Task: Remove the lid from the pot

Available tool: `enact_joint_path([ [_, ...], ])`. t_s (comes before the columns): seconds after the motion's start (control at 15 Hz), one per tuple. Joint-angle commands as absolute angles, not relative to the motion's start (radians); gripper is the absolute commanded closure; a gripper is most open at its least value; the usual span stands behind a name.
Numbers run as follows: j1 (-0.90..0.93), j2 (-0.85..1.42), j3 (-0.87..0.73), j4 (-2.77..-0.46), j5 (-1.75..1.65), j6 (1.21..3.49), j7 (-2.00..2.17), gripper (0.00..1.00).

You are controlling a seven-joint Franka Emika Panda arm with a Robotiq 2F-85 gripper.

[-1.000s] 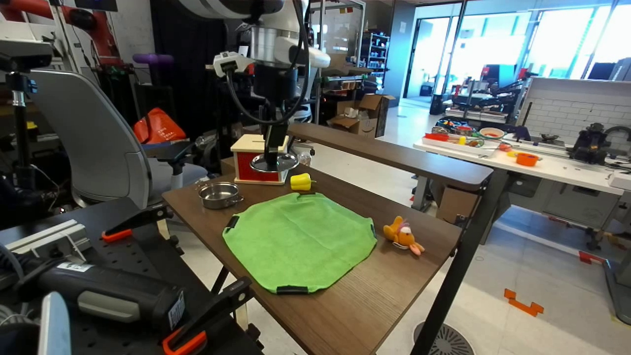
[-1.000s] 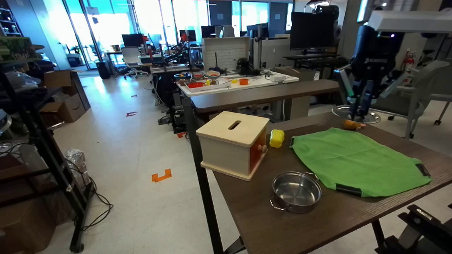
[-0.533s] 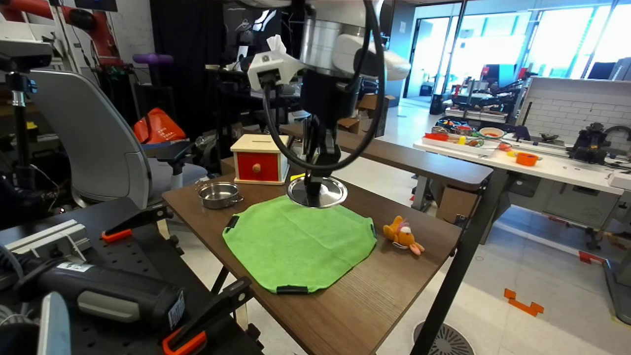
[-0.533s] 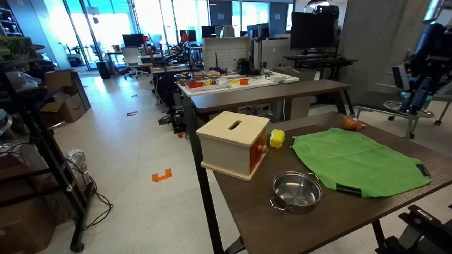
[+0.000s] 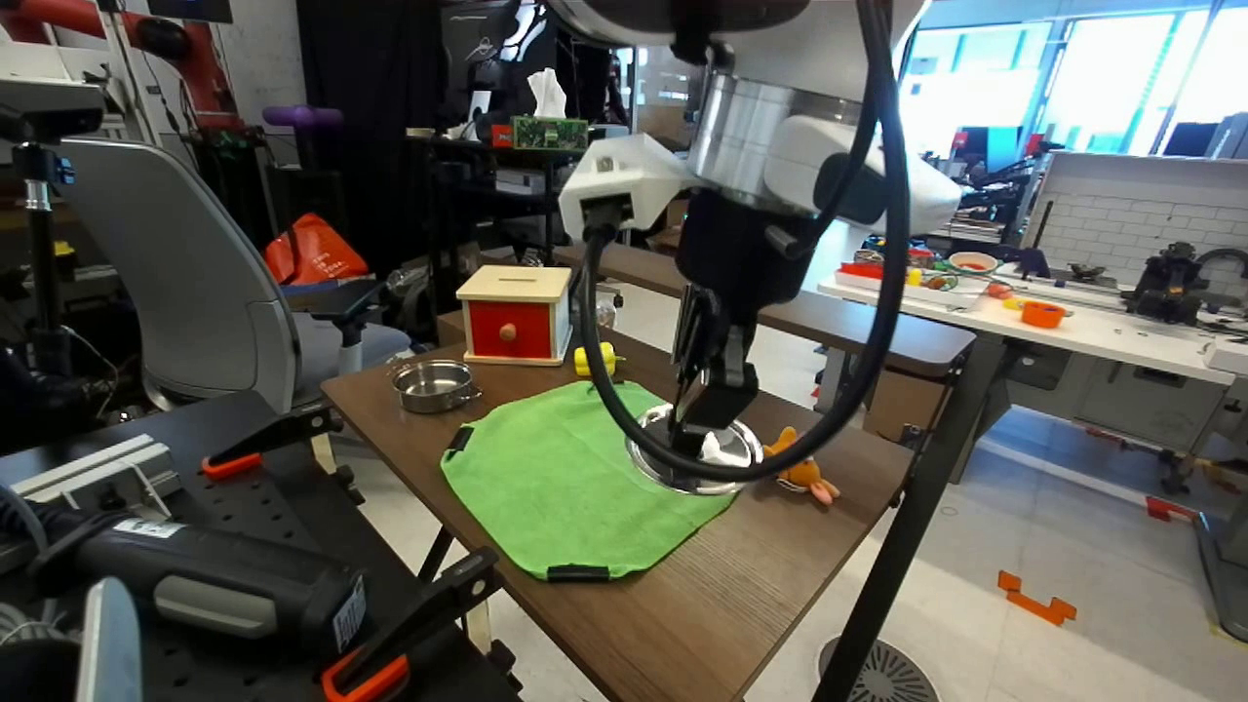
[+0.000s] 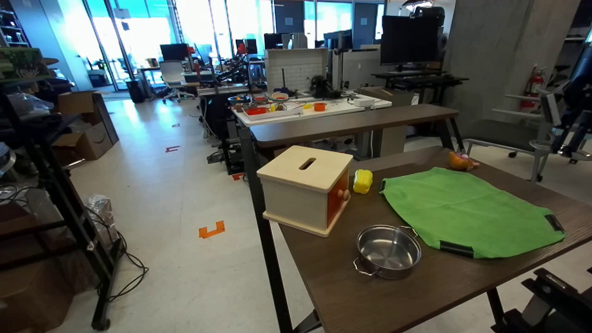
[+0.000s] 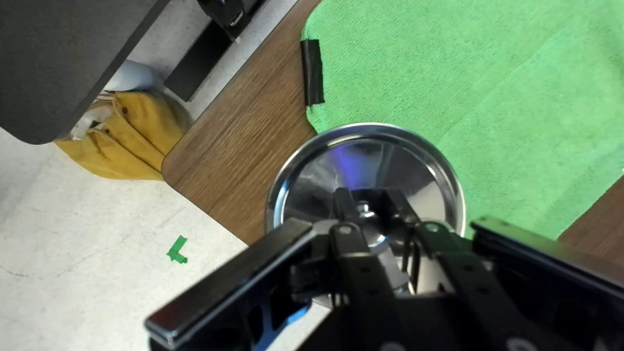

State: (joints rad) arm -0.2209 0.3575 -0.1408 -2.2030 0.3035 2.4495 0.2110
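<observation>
The lid (image 5: 727, 448) is a round silvery disc, held roughly level by my gripper (image 5: 690, 437). In the wrist view my gripper (image 7: 371, 207) is shut on the knob at the centre of the lid (image 7: 360, 168). The fingers hide part of the knob. The lid (image 6: 542, 146) also shows at the right edge of an exterior view, held in the air, with the gripper partly cut off. The pot (image 5: 434, 387) stands uncovered on the table, well away from the gripper. The pot (image 6: 388, 252) is empty inside. It is out of the wrist view.
A green cloth (image 5: 585, 487) lies on the brown table (image 5: 673, 624). An orange toy (image 5: 807, 478) lies near the lid in an exterior view. A red-and-cream box (image 5: 512, 317) and a yellow pepper (image 5: 597, 359) stand near the pot. In the wrist view a table corner (image 7: 214, 170) shows beside the lid.
My gripper has carried the lid away from the box and pot, across the cloth toward the orange toy's side. It appears nearer in an exterior view. The pot has not moved.
</observation>
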Motion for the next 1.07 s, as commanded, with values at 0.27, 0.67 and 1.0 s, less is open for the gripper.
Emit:
enact_joint_path([
  [0.27,-0.206,0.577,-0.150,-2.042,0.328,2.444,0.339,0.95],
  [0.67,-0.197,0.682,-0.180,-1.973,0.322,2.441,0.460,0.95],
  [1.0,-0.154,0.745,-0.205,-1.912,0.299,2.438,0.555,0.95],
])
